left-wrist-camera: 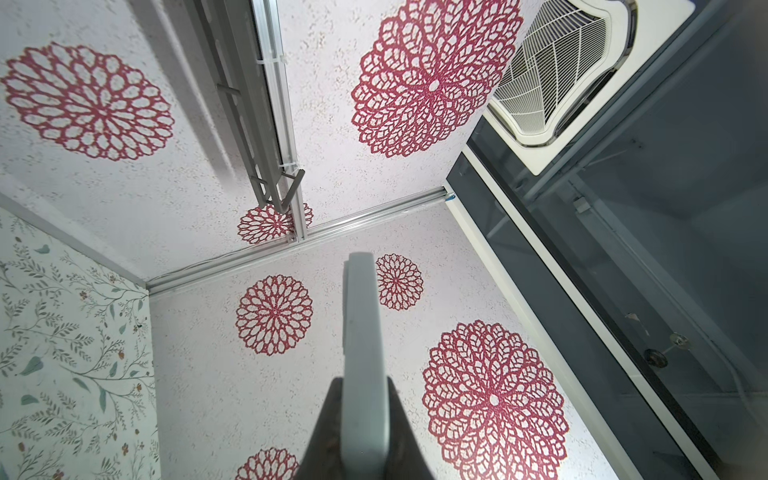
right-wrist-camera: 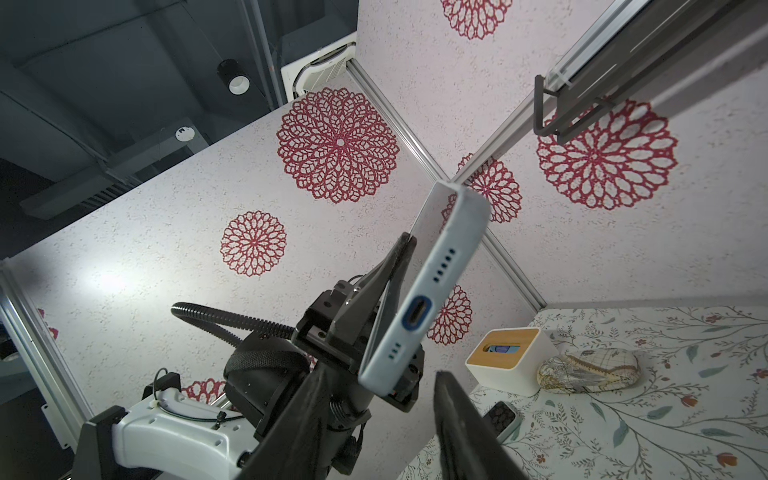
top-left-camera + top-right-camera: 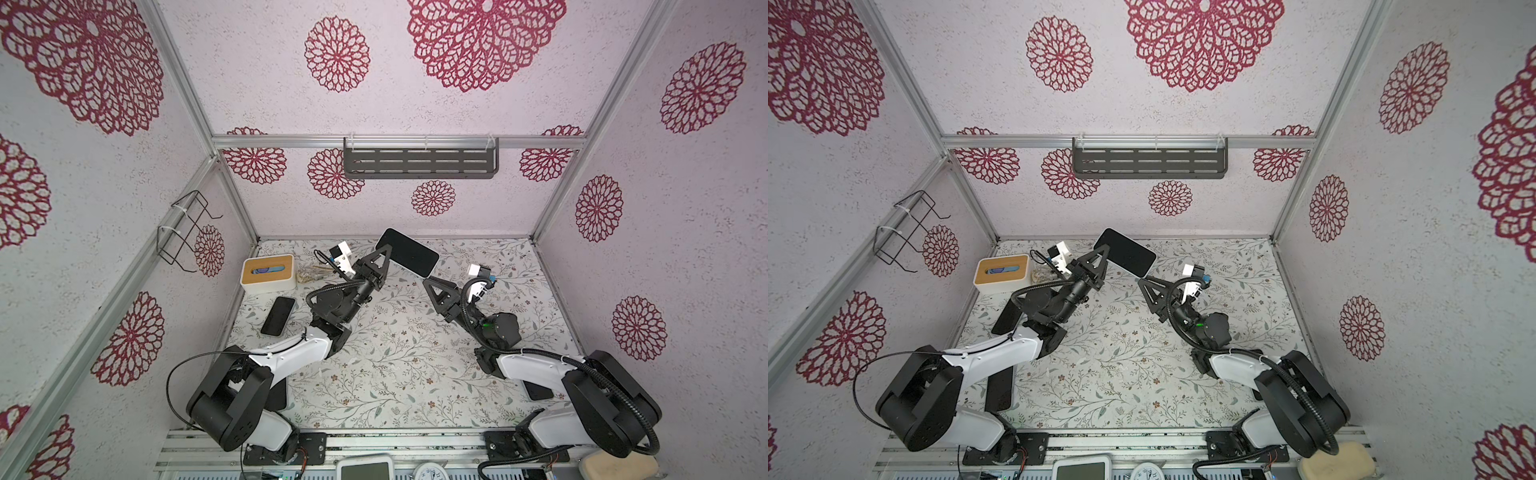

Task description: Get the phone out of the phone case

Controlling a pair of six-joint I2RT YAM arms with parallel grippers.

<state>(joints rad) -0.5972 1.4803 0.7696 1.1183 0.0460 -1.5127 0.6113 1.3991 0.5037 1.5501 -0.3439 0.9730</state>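
Little leaves and flowers are printed all over the table (image 3: pixel 395 374). The walls (image 3: pixel 457 216) around it are pale with big red flowers. Close to the near edge, a flat dark thing (image 3: pixel 998 390) pokes out from under the left arm. A second dark thing (image 3: pixel 536 390) lies partly hidden under the right arm. I cannot tell what these two are. Farther in, by the left edge, a black phone (image 3: pixel 277 316) lies flat on the table.

Above the middle of the table, the left gripper (image 3: pixel 386 251) is clamped tight on the phone case (image 2: pixel 440 266). It holds the case up in the air, tilted. The case is light blue. The phone (image 3: pixel 409 251) sits inside it, with its dark screen facing up in both top views. The right gripper (image 3: pixel 428 284) is right at the low end of the case. Its jaws stand apart, one on each side of the case's bottom corner, and they are not squeezing it. I cannot tell if one of them touches the case.

At the far left corner of the table stands a white box (image 3: pixel 268 279) with a wooden lid. Something blue (image 3: pixel 266 271) shows through the slot in the lid. Just beside the box lies a pale lumpy thing (image 2: pixel 590 370) with lines on it.

On the back wall hangs a grey shelf (image 3: pixel 419 164). On the left wall hangs a black wire basket (image 3: pixel 183 232).
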